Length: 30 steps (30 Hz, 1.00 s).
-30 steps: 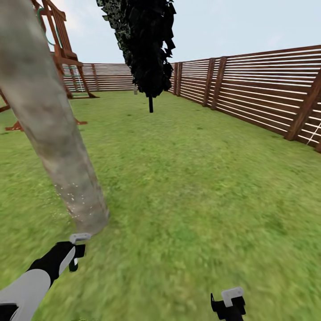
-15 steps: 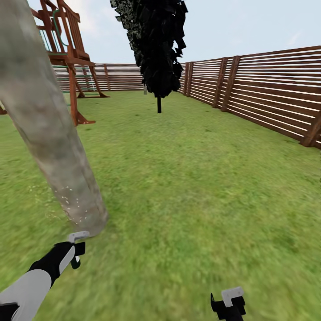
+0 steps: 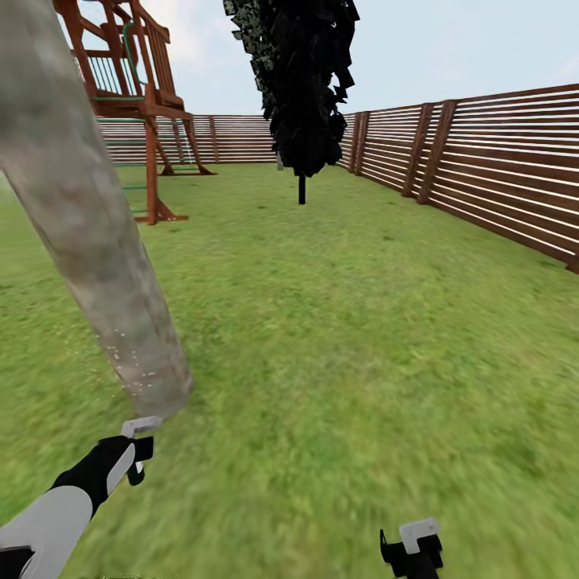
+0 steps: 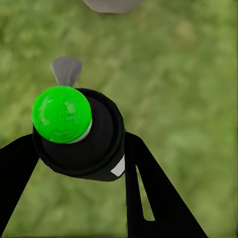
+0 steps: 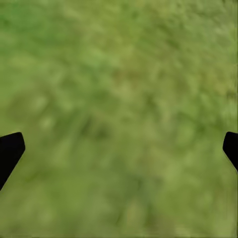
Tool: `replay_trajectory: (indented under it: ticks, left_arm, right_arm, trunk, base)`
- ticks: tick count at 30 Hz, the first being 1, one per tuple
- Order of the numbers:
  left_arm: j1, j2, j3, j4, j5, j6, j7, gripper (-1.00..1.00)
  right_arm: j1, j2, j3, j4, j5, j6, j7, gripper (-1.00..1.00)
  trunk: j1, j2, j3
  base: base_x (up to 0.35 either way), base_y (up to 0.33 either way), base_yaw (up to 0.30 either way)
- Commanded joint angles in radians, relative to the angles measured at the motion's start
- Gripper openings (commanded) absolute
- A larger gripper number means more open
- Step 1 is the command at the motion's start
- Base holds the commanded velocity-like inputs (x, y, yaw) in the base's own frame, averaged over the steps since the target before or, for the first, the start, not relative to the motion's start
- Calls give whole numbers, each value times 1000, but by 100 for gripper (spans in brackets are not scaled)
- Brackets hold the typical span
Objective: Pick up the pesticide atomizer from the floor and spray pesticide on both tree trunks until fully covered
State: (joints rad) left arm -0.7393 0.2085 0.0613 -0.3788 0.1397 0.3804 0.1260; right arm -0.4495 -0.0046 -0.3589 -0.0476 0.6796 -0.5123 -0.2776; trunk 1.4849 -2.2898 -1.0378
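A thick, mottled grey-beige tree trunk (image 3: 96,241) slants across the left of the head view, and its base (image 4: 111,4) appears in the left wrist view too. Whitish pesticide specks (image 3: 133,366) dot the bark low down. My left gripper (image 3: 138,454) (image 4: 77,144) is shut on the pesticide atomizer (image 4: 84,139), a black bottle with a bright green cap (image 4: 62,114). Its grey nozzle (image 3: 141,425) (image 4: 66,70) points at the trunk's foot, a short gap away. My right gripper (image 3: 412,545) (image 5: 119,148) hangs open and empty over the grass floor (image 5: 124,99).
A black cypress-like tree (image 3: 301,80) stands at the back centre. A brown wooden play tower (image 3: 137,88) is at the back left. A slatted brown fence (image 3: 482,169) runs along the right and the far side. Open lawn (image 3: 362,322) spreads to the right of the trunk.
The background has slid right, so the camera has turned left; the play tower now shows more fully. Both arms hold the same pose, atomizer still gripped.
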Motion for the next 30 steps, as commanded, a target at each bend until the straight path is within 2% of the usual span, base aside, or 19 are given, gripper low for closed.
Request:
replay_trajectory:
  ticks: [1, 13, 30]
  left_arm:
    - [0, 0, 0, 0, -1, 0, 0, -100]
    - [0, 1, 0, 0, -2, 0, 1, -100]
    - [0, 2, 0, 0, -2, 0, 1, -100]
  right_arm:
    - [0, 0, 0, 0, 0, 0, 0, 100]
    - [0, 0, 0, 0, 0, 0, 0, 100]
    - [0, 0, 0, 0, 0, 0, 0, 100]
  trunk:
    - [0, 0, 0]
    - [0, 0, 0]
    - [0, 0, 0]
  base:
    - [142, -269, 126]
    - [160, -262, 17]
    - [161, -261, 268]
